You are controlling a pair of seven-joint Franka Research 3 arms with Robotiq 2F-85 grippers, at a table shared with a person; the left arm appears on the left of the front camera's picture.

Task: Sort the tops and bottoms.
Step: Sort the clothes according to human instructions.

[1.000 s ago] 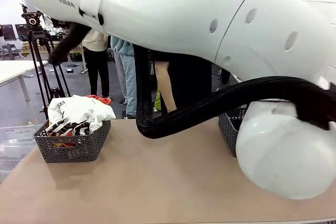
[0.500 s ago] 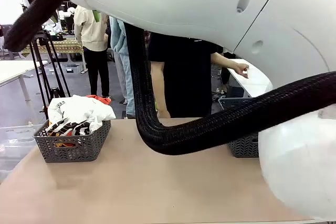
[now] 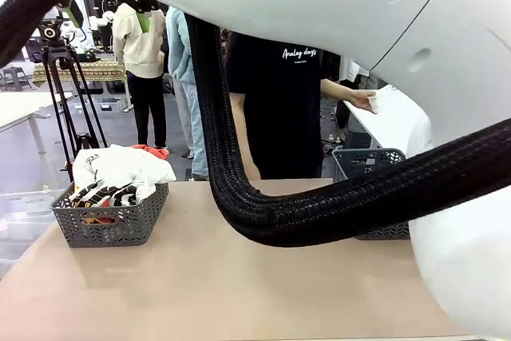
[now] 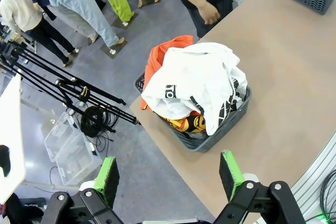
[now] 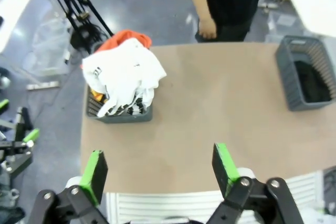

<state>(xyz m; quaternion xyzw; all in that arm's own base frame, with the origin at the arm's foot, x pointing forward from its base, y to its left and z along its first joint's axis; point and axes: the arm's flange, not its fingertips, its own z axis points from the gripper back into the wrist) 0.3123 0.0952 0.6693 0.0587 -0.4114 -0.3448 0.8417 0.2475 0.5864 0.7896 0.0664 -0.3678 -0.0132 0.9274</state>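
Observation:
The tops are heaped in a grey basket (image 3: pixel 112 229) at the table's left. A white top with black print (image 4: pixel 194 80) lies uppermost, over an orange one (image 4: pixel 169 51). The same white top (image 5: pixel 126 69) and basket (image 5: pixel 121 115) appear in the right wrist view. My left gripper (image 4: pixel 169 177) hangs open high above the floor beside that basket. My right gripper (image 5: pixel 159 167) is open too, high over the table's near edge. A person in a black T-shirt reaches towards a white table. Which things are bottoms I cannot tell.
A second grey basket (image 5: pixel 294 85) at the table's right holds something dark. My white arm and its black hose (image 3: pixel 319 213) cross the front view. A tripod (image 3: pixel 60 101) stands off the table's left, and people stand beyond it. The tabletop (image 5: pixel 210 98) between the baskets is bare.
The big white arm in front of the camera has swung up and to the right, uncovering the person and the right basket.

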